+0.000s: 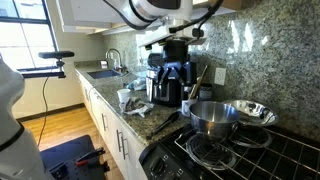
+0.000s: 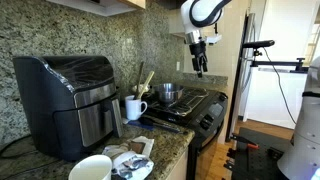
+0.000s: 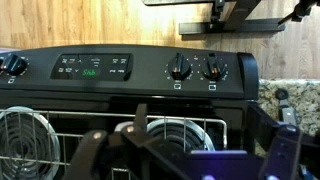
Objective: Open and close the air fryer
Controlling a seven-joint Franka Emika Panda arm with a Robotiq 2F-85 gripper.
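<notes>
Blurred together in an exterior view: glossy black boxy air fryer point(image 1: 156, 90) and, before it, the gripper point(image 1: 176, 74). Too small elsewhere to judge jaw spacing: gripper point(image 2: 200, 68). Cropped by the wrist view's lower edge: fingertips point(image 3: 88, 152).

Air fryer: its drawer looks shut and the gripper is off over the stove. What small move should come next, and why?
Probably carry the gripper sideways toward the air fryer, lining up with its front. The gripper hangs open above the stove, apart from the fryer. The wrist view faces mostly the stove, so nothing is within grasp yet.
</notes>
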